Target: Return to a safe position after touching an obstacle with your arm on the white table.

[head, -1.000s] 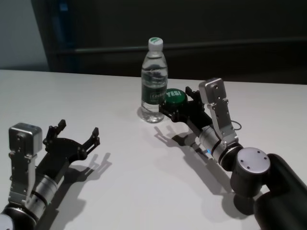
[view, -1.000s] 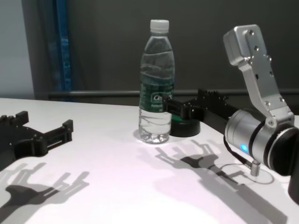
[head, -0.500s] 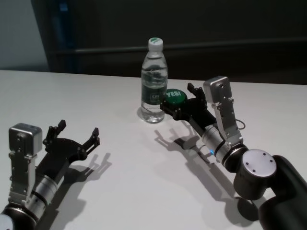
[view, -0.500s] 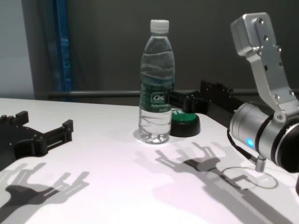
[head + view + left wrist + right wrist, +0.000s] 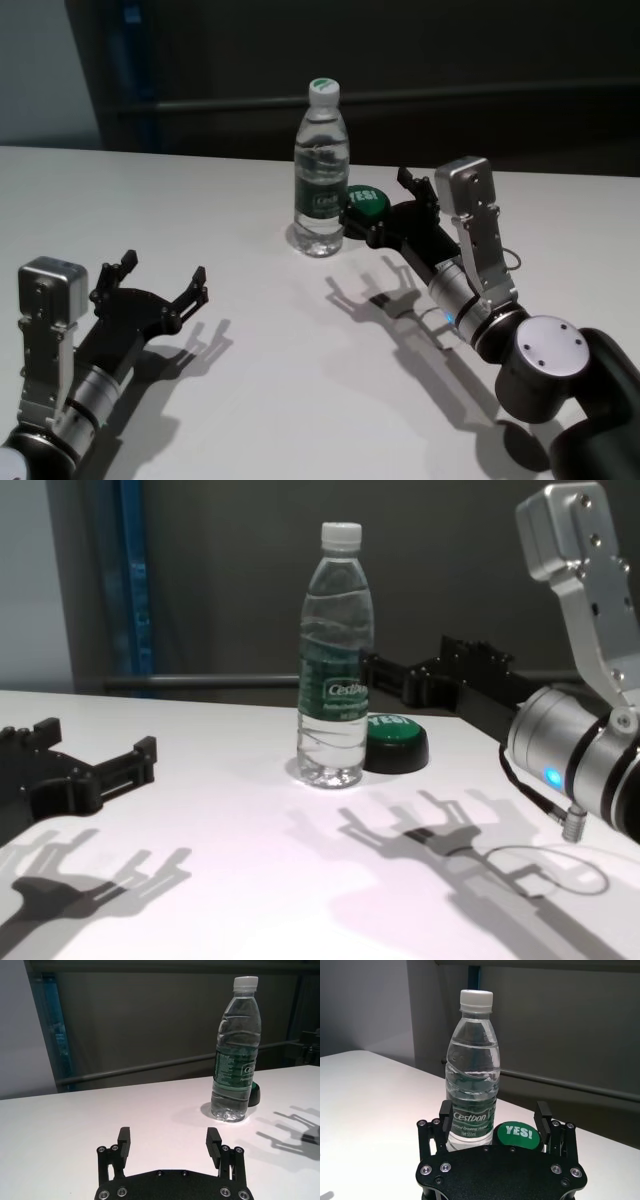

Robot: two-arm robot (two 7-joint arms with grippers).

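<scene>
The obstacle, a clear water bottle [image 5: 321,170] with a white cap and green label, stands upright on the white table [image 5: 250,380] at the middle back. It also shows as the bottle [image 5: 337,670] in the chest view. My right gripper [image 5: 377,200] hovers open just right of it, over a green button [image 5: 365,200], with a small gap to the bottle. Its wrist view shows the bottle [image 5: 471,1085] ahead of the open right gripper [image 5: 494,1108]. My left gripper [image 5: 163,268] rests open and empty at the near left, far from the bottle [image 5: 237,1055].
The green "YES!" button [image 5: 395,742] on its black base sits on the table right beside the bottle's foot. A thin cable loops from my right wrist [image 5: 570,830]. A dark wall and rail run behind the table's far edge.
My right arm has drawn back to the right and lifted, so its fingers have moved away from the bottle's lower part. The bottle stays upright in place. The left arm has not moved.
</scene>
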